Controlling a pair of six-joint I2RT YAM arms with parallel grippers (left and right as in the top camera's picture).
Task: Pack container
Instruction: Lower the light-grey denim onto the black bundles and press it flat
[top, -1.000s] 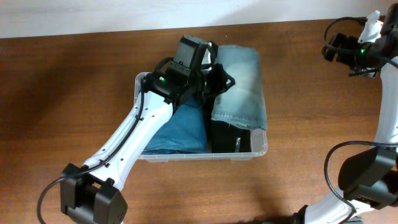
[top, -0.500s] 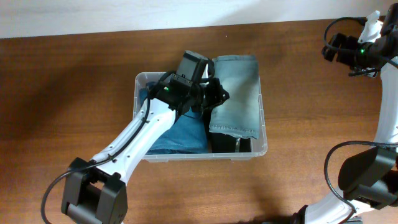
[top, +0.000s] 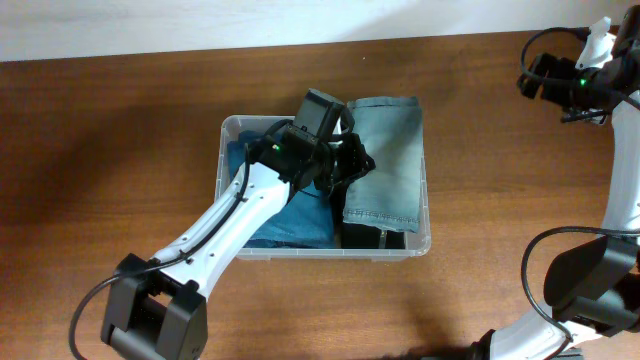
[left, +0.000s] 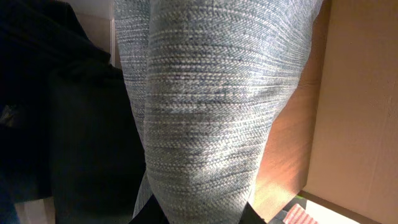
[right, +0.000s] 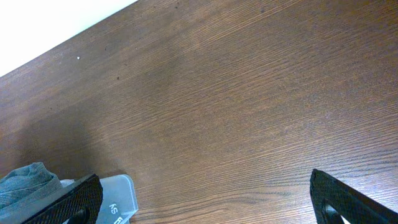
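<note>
Pale denim (top: 385, 160) is what the coming move turns on. It is a folded garment held over the right end of the container (top: 221, 170), which sits mid-table with a darker blue cloth (top: 295, 212) filling its left half and a black item (top: 365, 238) showing at the near wall. The denim's long axis runs far to near, across the bin's shorter span, and it is skewed a little. Its far end seems to ride up over the far rim, while the near hem hangs above the black item. My left gripper (top: 350, 160) is above the bin at the denim's left long edge, about midway along it, so the cloth lies to the claw's right. In the left wrist view the weave fills the middle and runs down between the two dark fingertips at the bottom edge. From that I judge the claw is pinched on a fold of it, though the pads themselves are barely in view. To seat the garment I would draw it toward the near wall and press it flat — a move for the left arm only. The right gripper (right: 205, 177) hangs with its fingers spread wide and nothing between them, over bare table (right: 249, 93) well apart from the bin, whose corner only just shows in that view.
</note>
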